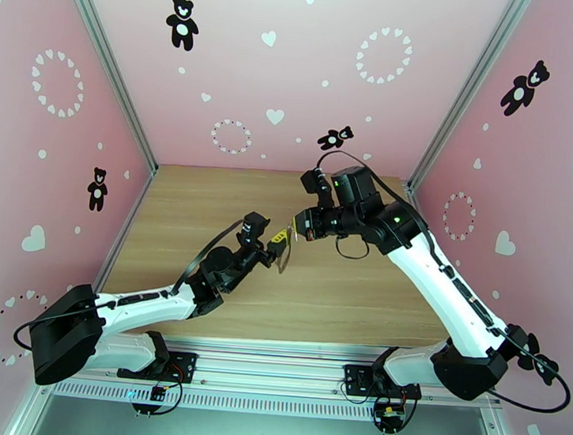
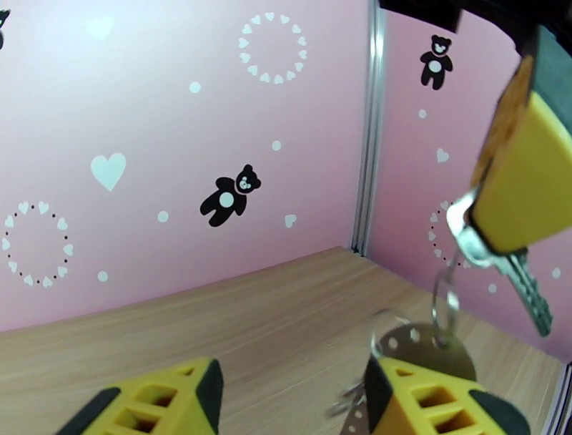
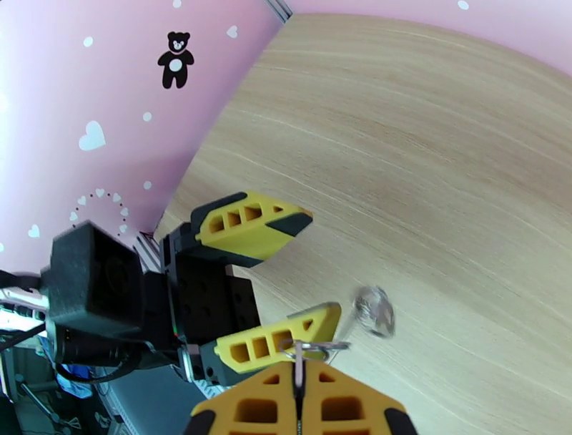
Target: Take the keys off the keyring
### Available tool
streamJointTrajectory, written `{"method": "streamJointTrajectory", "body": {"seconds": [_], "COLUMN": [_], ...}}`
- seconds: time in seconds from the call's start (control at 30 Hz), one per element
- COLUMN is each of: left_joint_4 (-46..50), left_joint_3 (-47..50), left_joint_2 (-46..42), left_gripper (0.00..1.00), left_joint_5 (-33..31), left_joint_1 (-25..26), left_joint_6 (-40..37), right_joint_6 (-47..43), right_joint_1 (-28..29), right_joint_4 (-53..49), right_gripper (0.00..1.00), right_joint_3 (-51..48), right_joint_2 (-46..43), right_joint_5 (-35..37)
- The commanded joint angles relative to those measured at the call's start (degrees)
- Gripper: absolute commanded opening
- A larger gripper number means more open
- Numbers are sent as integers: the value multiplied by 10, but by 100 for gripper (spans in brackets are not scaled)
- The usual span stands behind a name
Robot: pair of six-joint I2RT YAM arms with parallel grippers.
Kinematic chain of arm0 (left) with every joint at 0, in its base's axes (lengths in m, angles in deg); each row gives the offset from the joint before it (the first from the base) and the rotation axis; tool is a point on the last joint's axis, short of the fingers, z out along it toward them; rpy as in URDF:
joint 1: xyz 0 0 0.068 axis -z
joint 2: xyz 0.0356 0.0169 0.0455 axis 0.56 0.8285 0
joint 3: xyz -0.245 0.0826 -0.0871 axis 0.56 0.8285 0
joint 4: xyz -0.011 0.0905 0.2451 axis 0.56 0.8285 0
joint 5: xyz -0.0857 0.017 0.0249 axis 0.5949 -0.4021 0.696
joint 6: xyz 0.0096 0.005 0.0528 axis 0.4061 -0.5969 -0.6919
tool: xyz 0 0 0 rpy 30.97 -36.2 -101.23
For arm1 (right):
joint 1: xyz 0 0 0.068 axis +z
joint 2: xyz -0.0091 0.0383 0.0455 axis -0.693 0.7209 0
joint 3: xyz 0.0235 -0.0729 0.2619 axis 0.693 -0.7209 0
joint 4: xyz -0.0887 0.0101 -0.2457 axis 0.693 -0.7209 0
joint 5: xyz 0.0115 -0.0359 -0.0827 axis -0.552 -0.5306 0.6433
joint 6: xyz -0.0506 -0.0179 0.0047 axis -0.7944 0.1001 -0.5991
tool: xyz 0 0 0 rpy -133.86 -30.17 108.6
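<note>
Keys (image 2: 528,282) hang above the worktop (image 2: 236,329), one silvery key's head pinched between the right hand's (image 3: 299,372) closed pads. The thin wire keyring (image 2: 445,300) and round disc (image 2: 422,347) dangle beside the left hand (image 2: 289,383), spread and empty. Slick metal may slip, or loose rings may swing clear.

in the top view the keyring (image 1: 282,247) is too small to tell keys from loop. the right gripper (image 2: 480,193) hides the head of one key (image 2: 529,286) between its pads. a round tag (image 3: 373,312) hangs blurred. the left gripper (image 2: 292,383) is cut off by the lower edge.
</note>
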Motion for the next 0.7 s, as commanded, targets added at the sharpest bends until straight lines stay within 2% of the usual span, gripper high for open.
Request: {"method": "streamJointTrajectory", "body": {"seconds": [0.0,0.13,0.27,0.47,0.67], "left_joint_4": [3,16,17,15,8], "left_joint_3": [17,15,0,-14,-25], "left_joint_2": [-17,-23,-22,-12,2], "left_gripper": [62,65,64,60,56], "left_joint_5": [98,156,129,134,99], "left_joint_1": [-1,-1,-1,-2,-2], "left_joint_6": [-49,-72,-51,-33,-26], "right_joint_6": [35,58,68,81,91], "right_joint_1": [-3,-2,-2,-2,-2], "right_joint_4": [34,50,58,76,88], "right_gripper": [0,0,0,0,0], "right_joint_3": [-4,-23,-39,-52,-55], "right_joint_2": [5,0,-8,-18,-20], "right_joint_5": [-23,-30,-29,-32,-44]}}
